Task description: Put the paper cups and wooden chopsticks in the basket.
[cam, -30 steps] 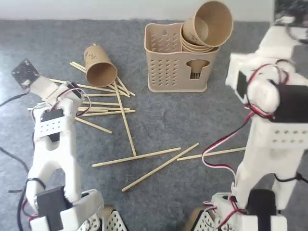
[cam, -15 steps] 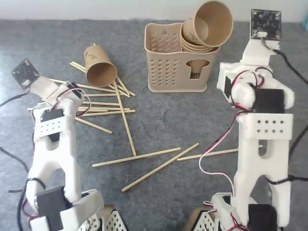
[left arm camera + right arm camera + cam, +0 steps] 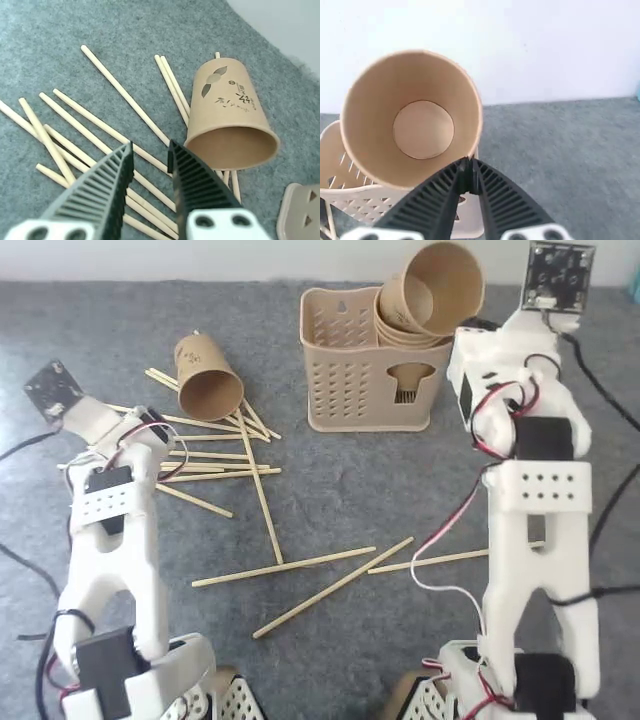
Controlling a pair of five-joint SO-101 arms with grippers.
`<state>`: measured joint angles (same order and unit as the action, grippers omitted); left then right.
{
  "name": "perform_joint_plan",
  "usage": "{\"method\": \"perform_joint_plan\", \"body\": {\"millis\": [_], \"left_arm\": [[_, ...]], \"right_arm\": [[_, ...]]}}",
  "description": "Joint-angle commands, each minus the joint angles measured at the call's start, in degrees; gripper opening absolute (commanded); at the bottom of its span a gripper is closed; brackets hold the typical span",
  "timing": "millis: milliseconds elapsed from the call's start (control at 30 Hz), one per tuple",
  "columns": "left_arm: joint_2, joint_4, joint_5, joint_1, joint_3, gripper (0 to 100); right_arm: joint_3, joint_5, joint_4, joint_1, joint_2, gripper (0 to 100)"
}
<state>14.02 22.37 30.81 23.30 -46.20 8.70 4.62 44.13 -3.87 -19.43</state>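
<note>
A paper cup lies on its side on the grey mat, mouth toward the front, also in the left wrist view. Wooden chopsticks are piled beside and under it. My left gripper hovers open by a narrow gap just above these chopsticks, short of the cup. The tan basket holds a stack of cups, with the top cup tilted. My right gripper is shut, its tips at the rim of that top cup.
Three loose chopsticks lie across the middle front of the mat. The right arm stands tall beside the basket's right side. The left arm stands at the front left. A white wall rises behind the basket.
The right arm has straightened and swung toward the basket, ending with its wrist beside the stacked cups. The left arm, the cups and the chopsticks have not moved.
</note>
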Motion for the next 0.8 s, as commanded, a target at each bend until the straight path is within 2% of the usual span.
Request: {"method": "perform_joint_plan", "body": {"millis": [0, 500, 633, 767], "left_arm": [[0.26, -1.58, -0.7, -0.53, 2.15, 11], [0.26, -1.58, -0.79, -0.53, 2.24, 11], [0.26, -1.67, -0.79, -0.53, 2.24, 11], [0.26, -1.67, -0.79, -0.62, 2.24, 11]], "right_arm": [[-1.05, -0.88, -5.14, -1.36, 0.92, 0.9], [-1.14, -0.88, -13.41, -1.45, 1.63, 1.1], [-1.23, -0.97, -11.65, -1.27, 0.66, 0.9], [-3.52, -1.32, -2.59, -0.75, -4.35, 0.9]]}}
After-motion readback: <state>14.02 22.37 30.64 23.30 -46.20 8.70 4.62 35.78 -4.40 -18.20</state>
